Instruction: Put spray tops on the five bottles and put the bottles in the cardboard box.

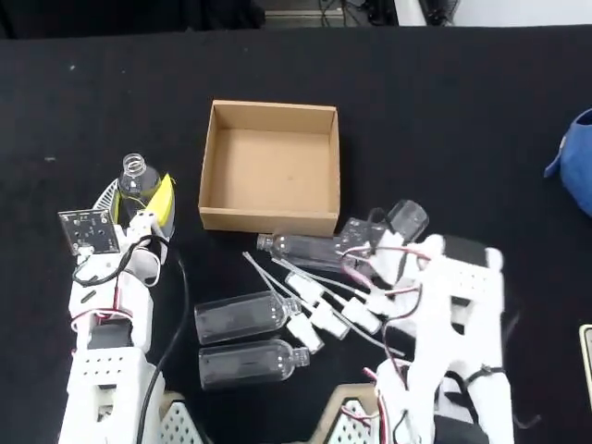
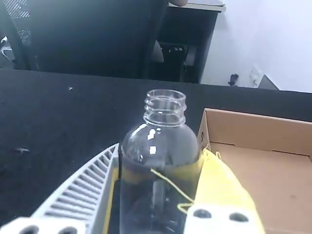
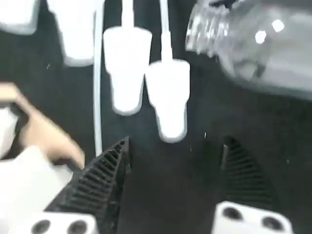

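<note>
My left gripper (image 1: 139, 202) is shut on an upright clear bottle (image 1: 136, 178) with no top, just left of the cardboard box (image 1: 271, 220). In the left wrist view the bottle (image 2: 161, 146) stands between a white finger and a yellow finger (image 2: 222, 192), with the box (image 2: 258, 146) beside it. Three more bottles lie on their sides: one (image 1: 301, 248) by the box's front wall and two (image 1: 239, 316) (image 1: 250, 363) nearer the front. Several white spray tops (image 1: 331, 316) with tubes lie between them. My right gripper (image 3: 176, 144) hangs open just above two spray tops (image 3: 146, 83), near a bottle neck (image 3: 209, 29).
The table is covered in black cloth. Another clear bottle (image 1: 407, 218) shows partly behind the right arm, near the box's front right corner. A blue object (image 1: 575, 171) lies at the table's right edge. Cables run along both arms.
</note>
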Robot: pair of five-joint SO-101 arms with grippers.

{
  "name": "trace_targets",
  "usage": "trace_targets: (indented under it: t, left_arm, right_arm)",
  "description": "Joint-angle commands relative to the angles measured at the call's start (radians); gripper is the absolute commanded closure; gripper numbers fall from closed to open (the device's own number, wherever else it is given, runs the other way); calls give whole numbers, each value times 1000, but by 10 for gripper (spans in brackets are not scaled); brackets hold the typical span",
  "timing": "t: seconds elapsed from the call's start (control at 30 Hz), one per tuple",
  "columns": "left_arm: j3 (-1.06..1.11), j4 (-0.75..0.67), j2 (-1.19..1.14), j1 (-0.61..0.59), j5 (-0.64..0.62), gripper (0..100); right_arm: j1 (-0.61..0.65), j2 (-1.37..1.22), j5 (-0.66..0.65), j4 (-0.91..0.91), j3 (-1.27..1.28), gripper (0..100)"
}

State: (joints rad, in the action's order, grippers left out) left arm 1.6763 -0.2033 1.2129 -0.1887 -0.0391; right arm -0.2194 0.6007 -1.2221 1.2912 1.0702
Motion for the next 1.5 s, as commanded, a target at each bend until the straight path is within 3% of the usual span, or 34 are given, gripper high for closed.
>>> trace_targets:
  t: [0.0, 0.3, 0.5, 0.63, 0.93, 1.13, 1.3, 1.47]
  left_arm:
    - [24, -21, 11, -12, -9, 970]
    - [24, -21, 11, -7, -9, 970]
    - [24, -21, 12, -7, -9, 970]
    - [24, -21, 12, -7, -9, 970]
    - [24, -21, 12, -7, -9, 970]
    - [24, -21, 12, -7, -9, 970]
    - [24, -21, 9, -7, -9, 970]
    - [24, -21, 8, -7, -9, 970]
  right_arm:
    - [77, 27, 112, -143, 68, 754]
    - [71, 31, 235, -361, 205, 769]
    - [17, 33, 233, -353, 180, 991]
    - [-68, 33, 227, -219, 35, 988]
    - [-187, 33, -58, 270, -338, 988]
    - [-365, 25, -110, 253, -524, 988]
    - [-468, 24, 97, 9, -374, 988]
    - [-589, 24, 500, -288, -211, 988]
